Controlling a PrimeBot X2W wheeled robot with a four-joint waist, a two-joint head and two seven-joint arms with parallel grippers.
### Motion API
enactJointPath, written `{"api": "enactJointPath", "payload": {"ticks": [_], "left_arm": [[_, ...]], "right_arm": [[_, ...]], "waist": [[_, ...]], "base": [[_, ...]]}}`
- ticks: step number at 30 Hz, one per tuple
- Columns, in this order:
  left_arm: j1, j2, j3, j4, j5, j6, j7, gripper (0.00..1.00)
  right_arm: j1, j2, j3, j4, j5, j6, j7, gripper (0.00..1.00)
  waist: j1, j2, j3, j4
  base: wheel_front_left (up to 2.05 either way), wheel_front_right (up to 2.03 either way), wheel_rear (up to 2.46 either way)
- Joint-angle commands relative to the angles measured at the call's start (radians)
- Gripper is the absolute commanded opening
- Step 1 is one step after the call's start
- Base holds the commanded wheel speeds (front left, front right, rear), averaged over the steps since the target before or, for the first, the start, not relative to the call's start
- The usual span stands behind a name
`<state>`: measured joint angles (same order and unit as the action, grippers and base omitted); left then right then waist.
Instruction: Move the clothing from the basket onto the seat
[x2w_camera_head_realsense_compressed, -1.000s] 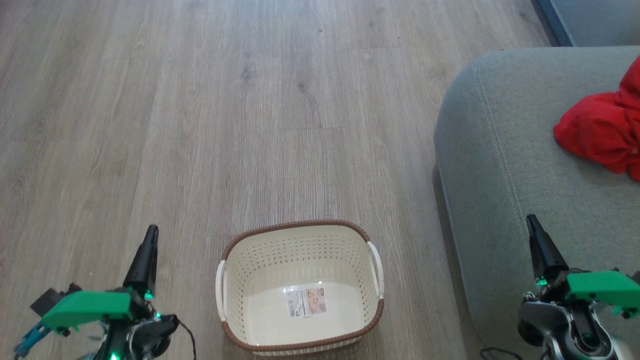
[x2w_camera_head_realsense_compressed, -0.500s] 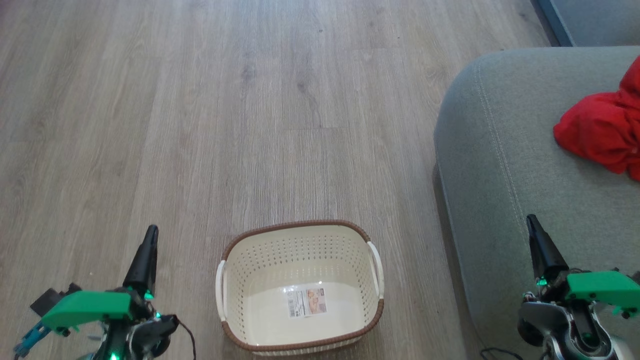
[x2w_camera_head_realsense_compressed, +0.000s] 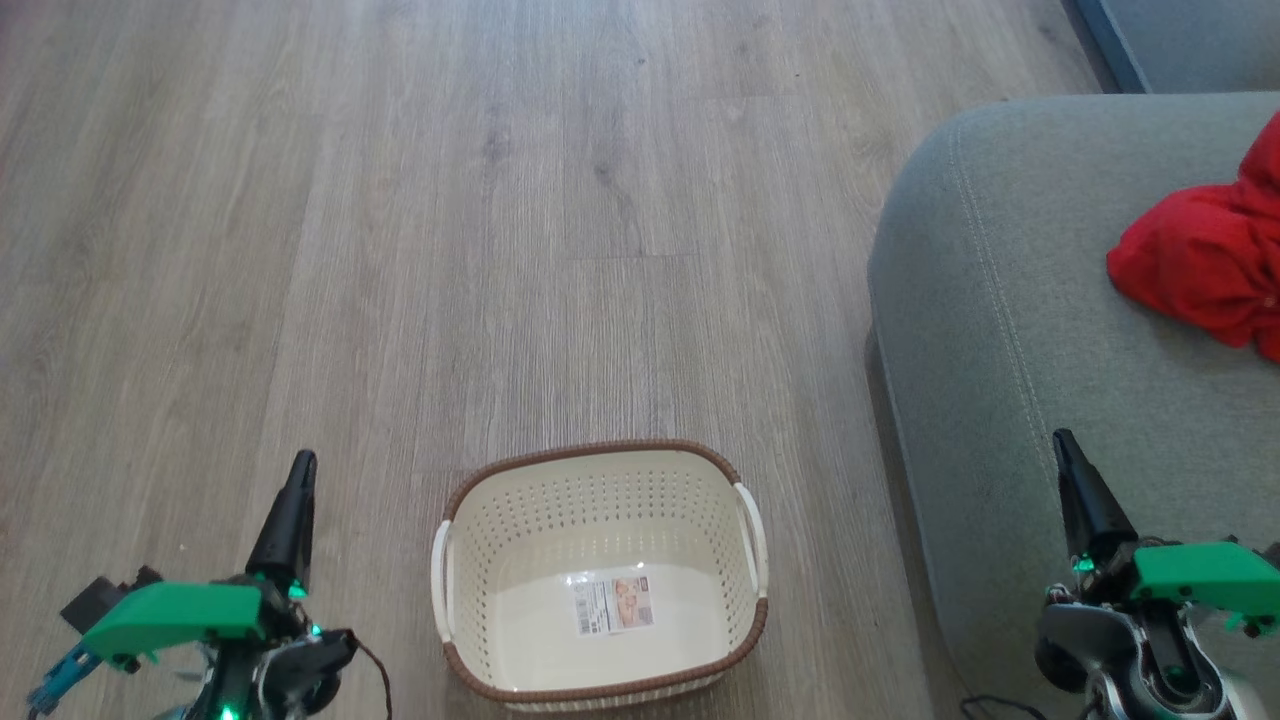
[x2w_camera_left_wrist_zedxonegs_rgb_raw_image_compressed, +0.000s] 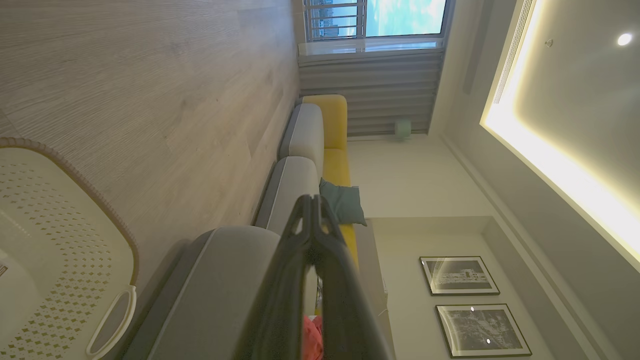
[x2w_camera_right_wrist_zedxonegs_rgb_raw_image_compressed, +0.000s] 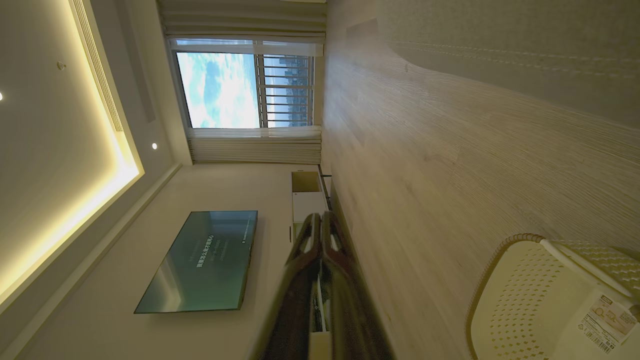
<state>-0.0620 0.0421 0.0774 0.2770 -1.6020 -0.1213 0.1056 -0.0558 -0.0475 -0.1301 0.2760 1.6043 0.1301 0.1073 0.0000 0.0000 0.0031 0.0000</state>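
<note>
The red clothing (x2w_camera_head_realsense_compressed: 1205, 265) lies crumpled on the grey-green seat (x2w_camera_head_realsense_compressed: 1010, 330) at the right edge of the head view; a sliver of red (x2w_camera_left_wrist_zedxonegs_rgb_raw_image_compressed: 311, 340) also peeks between the fingers in the left wrist view. The cream basket (x2w_camera_head_realsense_compressed: 600, 470) stands on the floor at bottom centre, holding just its paper label (x2w_camera_head_realsense_compressed: 611, 604). My left gripper (x2w_camera_head_realsense_compressed: 302, 458) is shut and points forward, left of the basket. Over the seat's near part, my right gripper (x2w_camera_head_realsense_compressed: 1062, 436) is shut with nothing in it. Basket corners show in the left wrist view (x2w_camera_left_wrist_zedxonegs_rgb_raw_image_compressed: 60, 240) and the right wrist view (x2w_camera_right_wrist_zedxonegs_rgb_raw_image_compressed: 530, 300).
Pale wood-plank floor (x2w_camera_head_realsense_compressed: 450, 220) spreads around the basket. A dark blue-grey piece of furniture (x2w_camera_head_realsense_compressed: 1180, 40) sits at the far right corner. The left wrist view shows grey and yellow sofa sections (x2w_camera_left_wrist_zedxonegs_rgb_raw_image_compressed: 320, 130); the right wrist view shows a wall television (x2w_camera_right_wrist_zedxonegs_rgb_raw_image_compressed: 205, 260) and a window.
</note>
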Motion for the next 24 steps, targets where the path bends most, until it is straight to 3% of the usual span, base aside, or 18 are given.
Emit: {"api": "enactJointPath", "payload": {"ticks": [1,24], "left_arm": [[-0.046,0.008,0.036,-0.032,-0.007,-0.009,0.008,0.00],[-0.046,0.008,0.036,-0.032,-0.007,-0.009,0.007,0.00]], "right_arm": [[-0.052,-0.003,0.016,-0.031,0.004,0.001,0.006,0.00],[-0.052,-0.003,0.016,-0.031,0.004,0.001,0.007,0.00]], "waist": [[0.0000,0.0000,0.000,0.000],[0.0000,0.0000,0.000,0.000]], "base": [[0.00,0.00,0.00],[0.00,0.00,0.00]]}}
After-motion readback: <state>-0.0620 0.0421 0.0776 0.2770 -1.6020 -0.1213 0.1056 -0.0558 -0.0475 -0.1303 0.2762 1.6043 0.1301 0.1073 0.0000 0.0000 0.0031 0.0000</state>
